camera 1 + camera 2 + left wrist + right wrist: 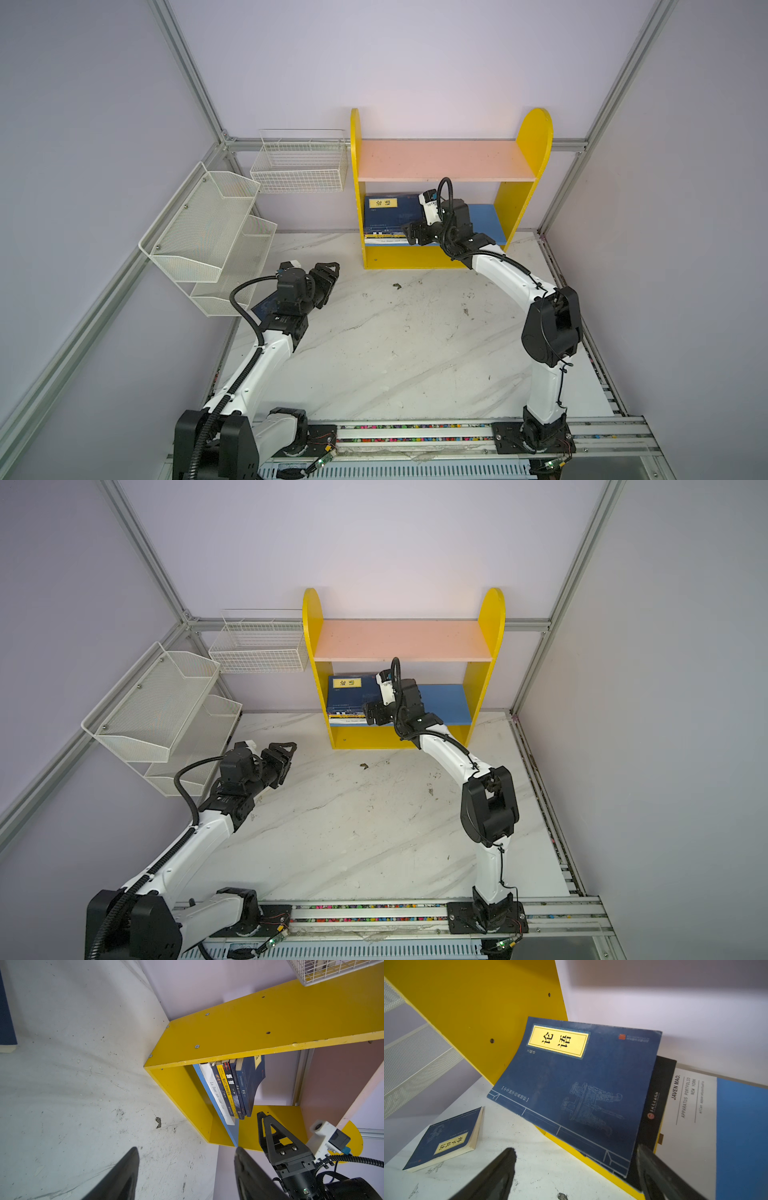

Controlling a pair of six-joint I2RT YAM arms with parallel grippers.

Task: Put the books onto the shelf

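Right gripper (409, 236) released, jaws spread astride front corner of navy book (395, 214) atop book stack (384, 239); blue lower board (484, 222) free to its right. Left gripper (330, 281) spread, empty.

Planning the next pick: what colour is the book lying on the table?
The book is navy with a yellow title label; best seen in the right wrist view.

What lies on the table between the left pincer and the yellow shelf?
Only bare marble table separates the left pincer from the shelf, in both top views.
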